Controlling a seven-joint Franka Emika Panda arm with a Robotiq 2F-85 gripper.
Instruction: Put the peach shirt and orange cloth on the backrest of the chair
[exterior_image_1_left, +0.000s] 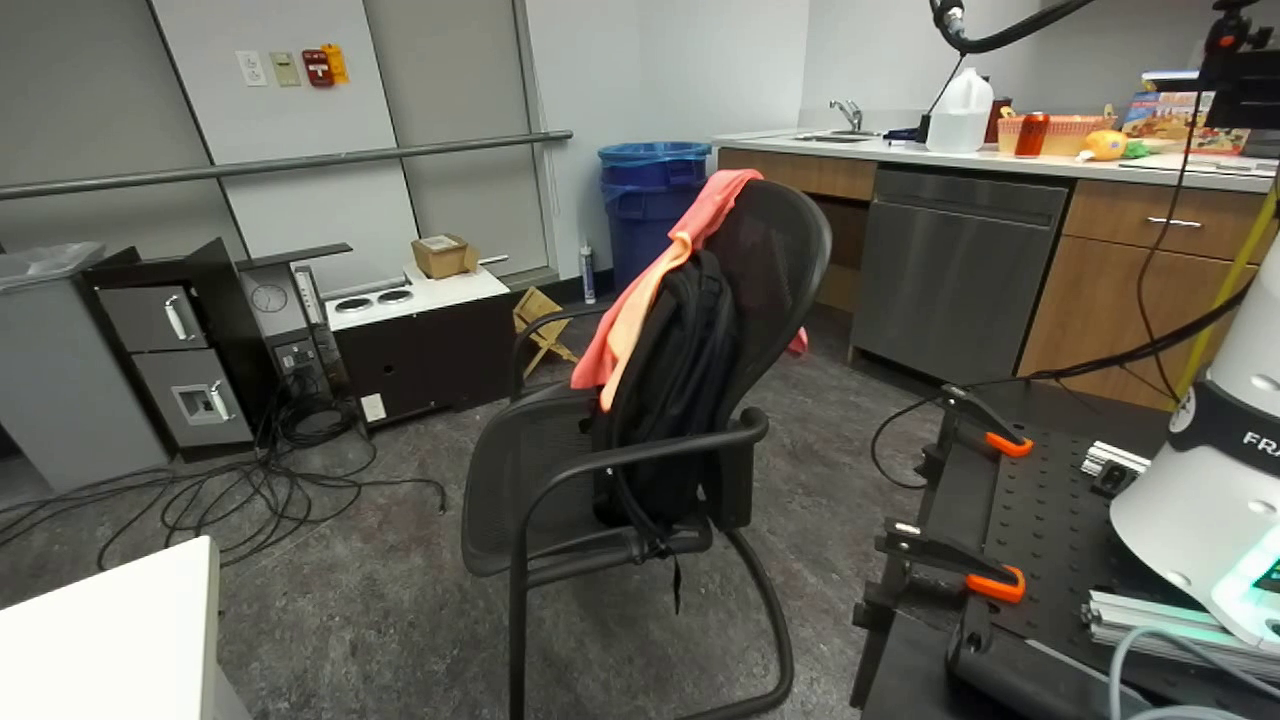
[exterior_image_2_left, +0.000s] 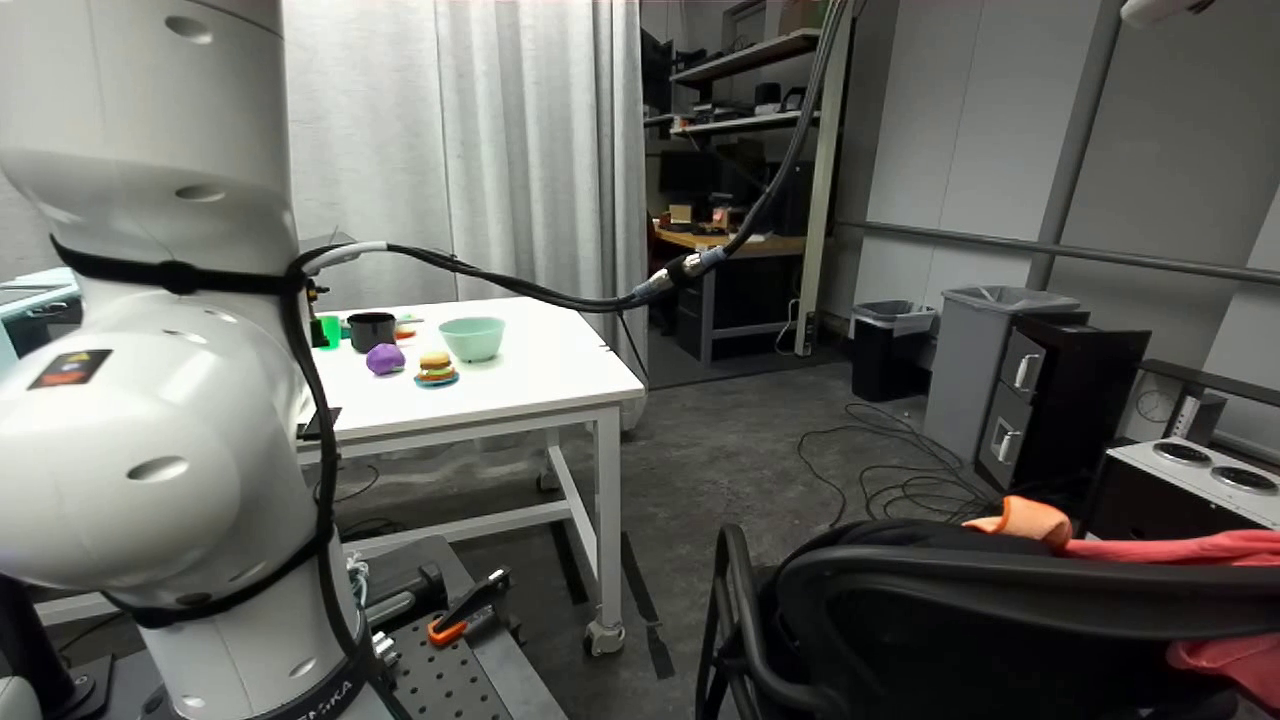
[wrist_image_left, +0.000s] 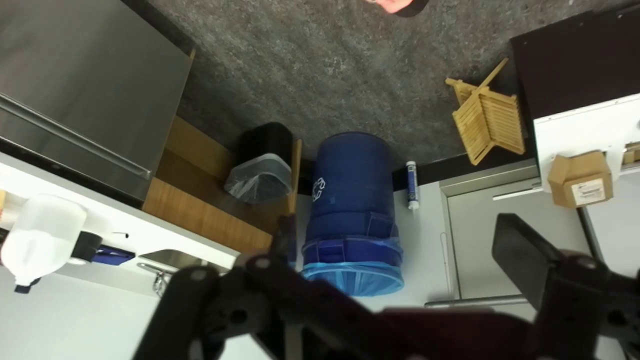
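The black mesh chair has the coral-pink peach shirt draped over the top of its backrest, with ends hanging on both sides. The lighter orange cloth lies along the shirt and hangs down the seat side. In an exterior view, the orange cloth and the shirt show at the chair's top edge. A small bit of coral cloth shows at the wrist view's top edge. My gripper is open and empty; it is out of both exterior views.
A black backpack hangs on the backrest's seat side. A blue bin, counter and dishwasher stand beyond the chair. A white table holds toys and a bowl. Cables lie on the floor.
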